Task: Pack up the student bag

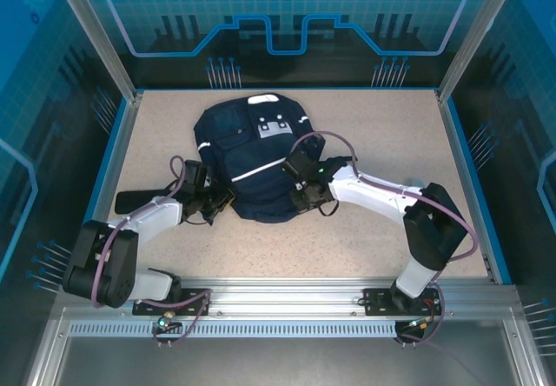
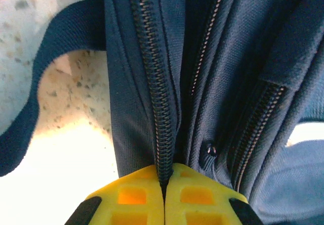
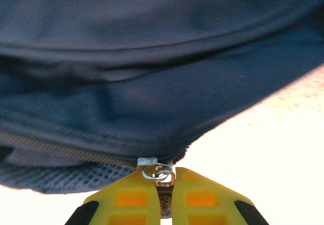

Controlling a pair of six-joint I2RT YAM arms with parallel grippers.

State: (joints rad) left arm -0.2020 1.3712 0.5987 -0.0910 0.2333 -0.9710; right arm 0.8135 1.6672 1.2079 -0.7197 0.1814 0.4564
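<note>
**Both end effectors clamped on the bag's near edge, zip pull in the right**

Nearest the arm bases, the left end effector has its yellow fingers pressed together on the seam of a dark toothed zip track, pinching the fabric there. The right end effector is likewise pressed together, nipping the small silver metal zip pull.

Both grip the near edge of the large soft navy-blue fabric student bag. It lies flat on the speckled beige bench, beyond both end effectors. Its long axis runs away from the bases, with the white handle patch at the far end. A dark strap trails to its left.

The coming move is probably to draw the pull along the near-edge track, the right arm pulling while the left lets go.
</note>
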